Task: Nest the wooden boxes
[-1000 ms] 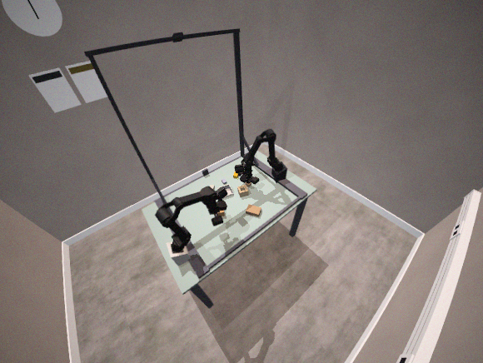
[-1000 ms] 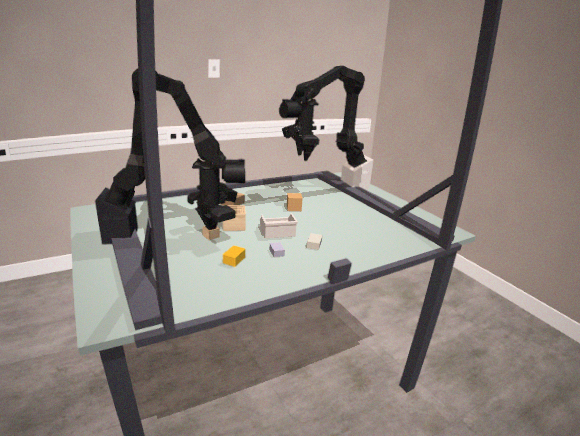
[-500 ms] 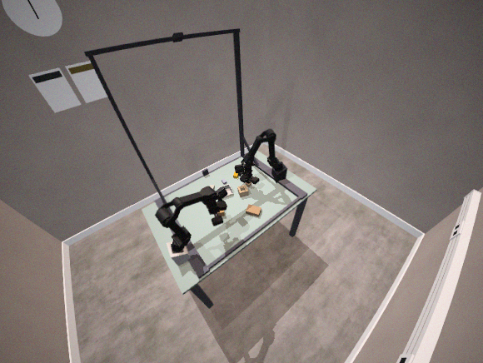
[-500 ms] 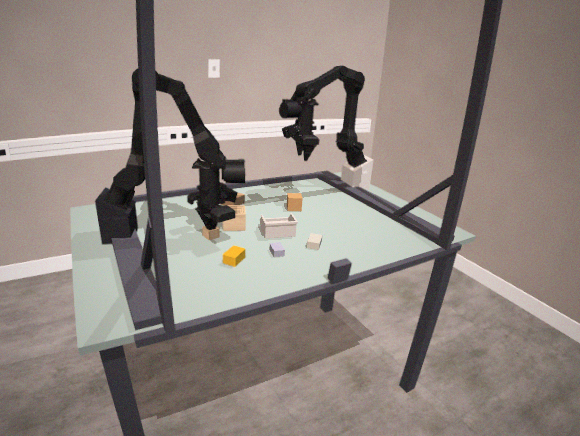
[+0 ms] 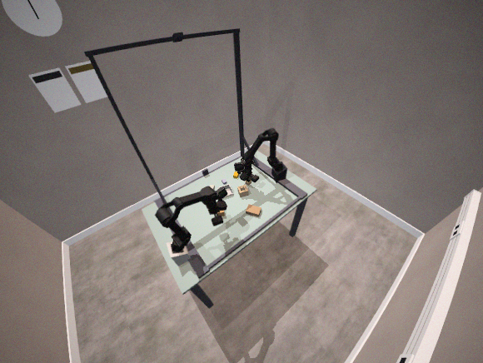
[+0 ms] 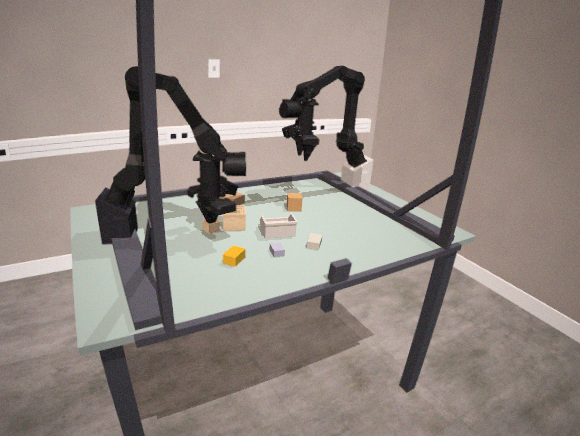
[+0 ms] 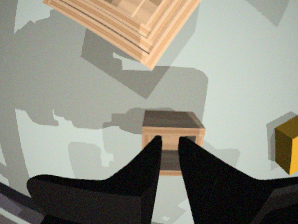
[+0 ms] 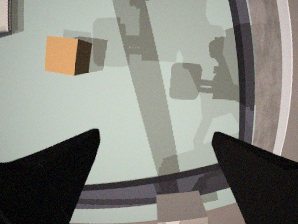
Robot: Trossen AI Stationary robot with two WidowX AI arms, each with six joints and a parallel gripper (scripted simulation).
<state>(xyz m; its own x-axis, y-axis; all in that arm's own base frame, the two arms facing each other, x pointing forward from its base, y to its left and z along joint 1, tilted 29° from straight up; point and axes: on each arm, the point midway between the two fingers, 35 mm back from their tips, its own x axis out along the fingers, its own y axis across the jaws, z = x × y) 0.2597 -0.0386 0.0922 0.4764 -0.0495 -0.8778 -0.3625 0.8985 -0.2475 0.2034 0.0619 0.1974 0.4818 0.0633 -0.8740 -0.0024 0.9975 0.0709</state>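
Note:
A small wooden box (image 6: pixel 211 227) (image 7: pixel 172 131) is at the tips of my left gripper (image 7: pixel 169 141). Its fingers stand slightly apart inside the box, braced outward on its walls; the box seems just off the table. A nest of wooden boxes (image 5: pixel 243 191) (image 6: pixel 234 222) (image 7: pixel 150 52) stands beside it, open side up, its inner boxes seen partly in the left wrist view. My right gripper (image 6: pixel 303 154) (image 8: pixel 157 137) is open and empty, high above the table, with an orange block (image 8: pixel 61 55) (image 6: pixel 294 202) below it.
A flat wood-coloured block (image 5: pixel 253 210) lies beyond the nest. A pale basket (image 6: pixel 278 228) stands beside the nest. A yellow block (image 6: pixel 234 256) (image 7: pixel 286 145), a lilac block (image 6: pixel 277 249) and a cream block (image 6: pixel 314 241) lie nearby. Dark frame posts stand at the table's edge.

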